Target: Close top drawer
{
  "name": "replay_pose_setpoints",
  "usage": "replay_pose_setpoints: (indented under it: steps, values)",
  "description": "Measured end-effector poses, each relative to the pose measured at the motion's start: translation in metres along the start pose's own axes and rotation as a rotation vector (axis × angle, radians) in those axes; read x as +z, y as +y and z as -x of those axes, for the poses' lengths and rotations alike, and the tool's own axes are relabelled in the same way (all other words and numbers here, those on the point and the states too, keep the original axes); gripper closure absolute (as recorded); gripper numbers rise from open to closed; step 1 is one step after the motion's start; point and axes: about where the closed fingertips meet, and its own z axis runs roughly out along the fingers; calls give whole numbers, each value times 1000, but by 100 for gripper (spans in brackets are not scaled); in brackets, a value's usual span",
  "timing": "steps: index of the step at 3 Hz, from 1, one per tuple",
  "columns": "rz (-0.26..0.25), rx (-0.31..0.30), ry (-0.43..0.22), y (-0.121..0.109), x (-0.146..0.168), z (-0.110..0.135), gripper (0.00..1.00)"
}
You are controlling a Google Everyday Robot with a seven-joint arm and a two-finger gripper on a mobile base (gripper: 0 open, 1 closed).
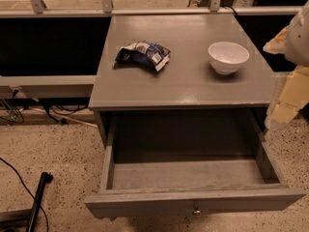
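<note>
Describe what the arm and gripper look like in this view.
Only a slice shows at the right edge of the picture. The arm is a rounded white shell with a tan patch at its edge. Below it the gripper, beside the right side of the cabinet, is pale cream-yellow and blocky. No cables or markings show on either.

I see the bench (183, 88) straight ahead, with the top drawer (145, 203) standing out below its front edge, toward me. The knob (196, 210) sits at the centre of the drawer front. On the bench, a bag (142, 55) lies left of centre. A bowl (228, 57) stands well apart to its right, near the right edge. The gripper (286, 108) hangs just off the front right corner, above the drawer's right wall.
</note>
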Motion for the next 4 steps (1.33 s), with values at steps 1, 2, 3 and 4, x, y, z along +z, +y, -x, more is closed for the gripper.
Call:
replay_pose_setpoints:
  steps: [1, 2, 3, 4]
  values:
    - [0, 0, 0, 0, 0, 0, 0]
    - [26, -36, -37, 13, 25, -13, 0]
    - [47, -78, -117, 48, 73, -42, 0]
    - [109, -90, -170, 97, 138, -87, 0]
